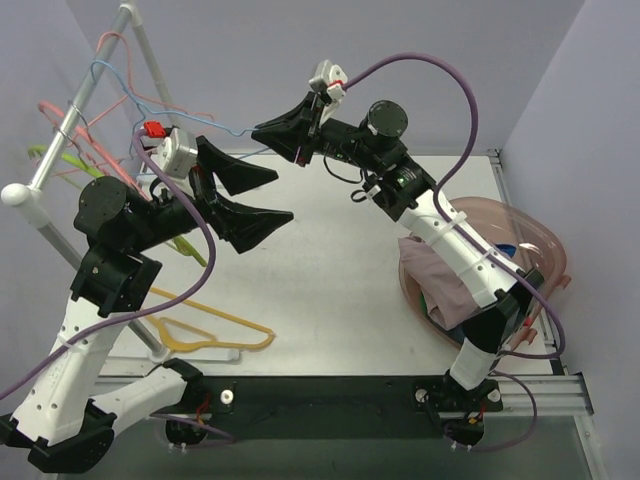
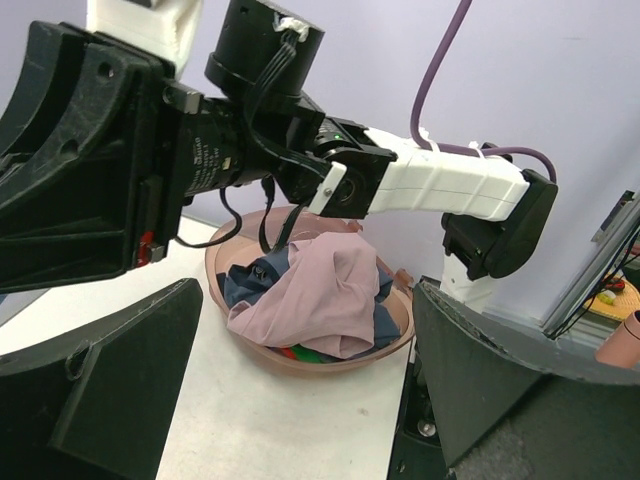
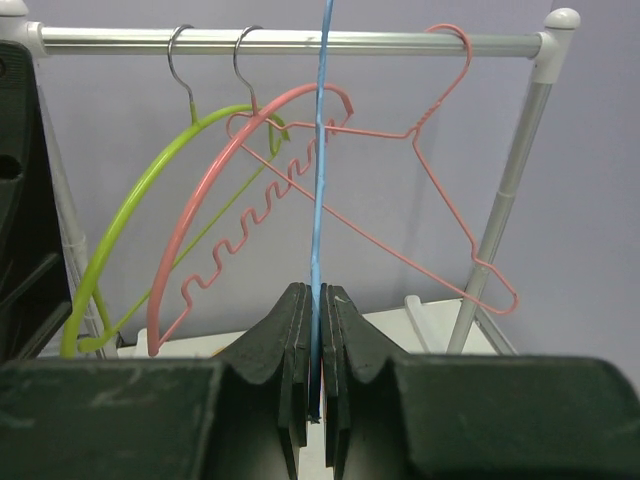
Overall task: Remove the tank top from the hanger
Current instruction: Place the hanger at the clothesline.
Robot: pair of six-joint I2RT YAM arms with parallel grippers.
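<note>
The blue wire hanger (image 3: pixel 320 150) is bare, and my right gripper (image 3: pixel 318 300) is shut on its thin wire next to the rail (image 3: pixel 300 40). From above, the hanger (image 1: pixel 215 128) stretches from the right gripper (image 1: pixel 262 133) toward the rack at the back left. A mauve garment (image 1: pixel 440 275), seemingly the tank top, lies on top of other clothes in the pink basin (image 1: pixel 540 240) at the right. My left gripper (image 1: pixel 283 195) hangs open above the table's middle, holding nothing. Its wrist view looks across at the garment (image 2: pixel 320 290).
On the rail hang a green hanger (image 3: pixel 130 220), a thick pink one (image 3: pixel 250 170) and a thin pink wire one (image 3: pixel 440 180). A yellow hanger (image 1: pixel 225 325) lies on the table near the left arm's base. The right arm (image 2: pixel 440 185) reaches over the basin (image 2: pixel 300 362).
</note>
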